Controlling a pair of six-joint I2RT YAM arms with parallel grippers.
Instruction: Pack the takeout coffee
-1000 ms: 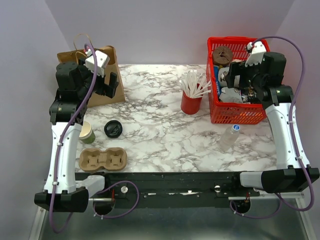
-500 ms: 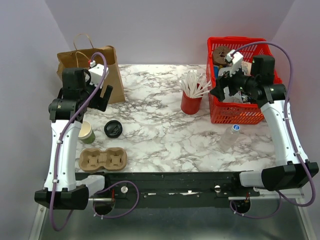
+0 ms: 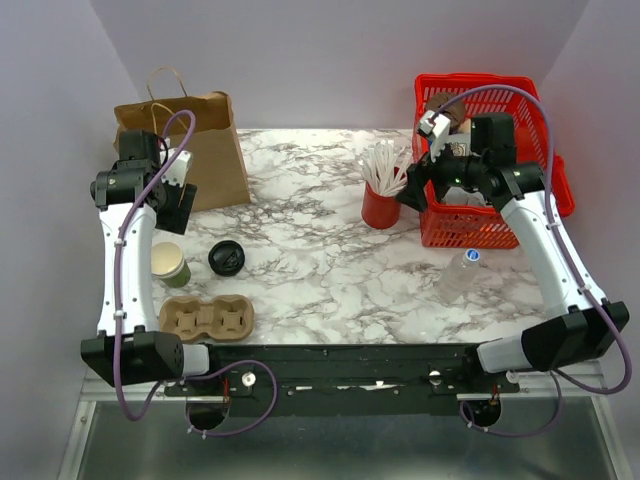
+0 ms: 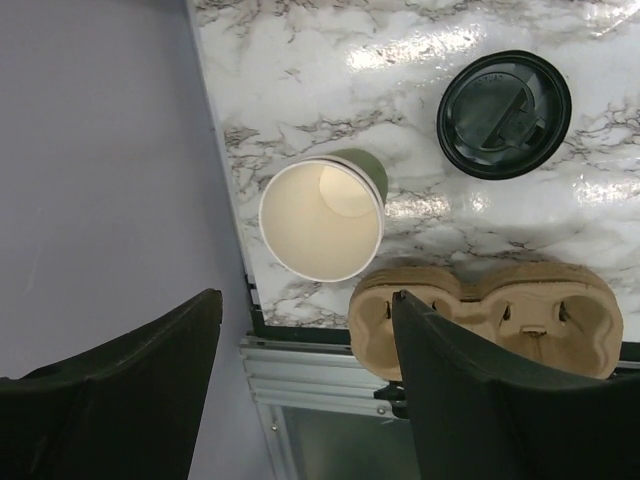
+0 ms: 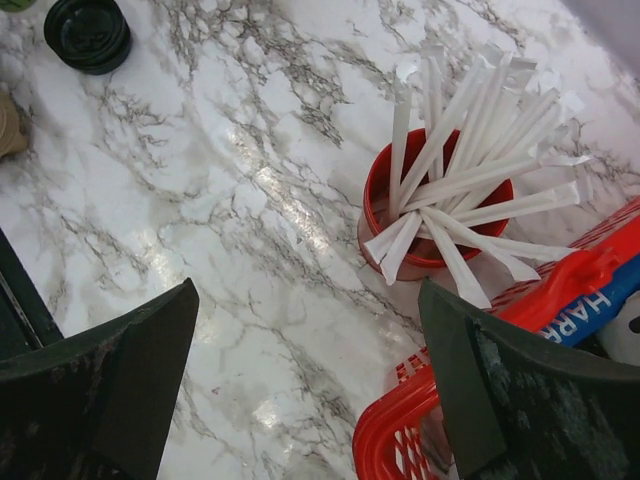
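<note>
The takeout coffee cup [image 3: 170, 264] is olive green with a pale rim and stands upright and uncovered near the table's left edge. Its inside [image 4: 322, 220] looks empty. The round black lid [image 3: 227, 258] lies flat on the marble to the cup's right, also visible in the left wrist view [image 4: 503, 113]. My left gripper [image 3: 180, 205] hangs above and just behind the cup, open [image 4: 306, 297], with nothing between its fingers. My right gripper [image 3: 412, 190] is open [image 5: 307, 288] over bare marble beside the red cup, holding nothing.
A brown paper bag [image 3: 195, 150] stands at the back left. A cardboard cup carrier [image 3: 206, 318] lies by the front edge. A red cup of white sticks [image 3: 383, 195], a red basket [image 3: 485, 225] and a small water bottle [image 3: 460, 272] sit on the right.
My left arm drew back from the paper bag to above the green cup, its jaws narrowing a little. My right arm swung left from above the red basket towards the red cup.
</note>
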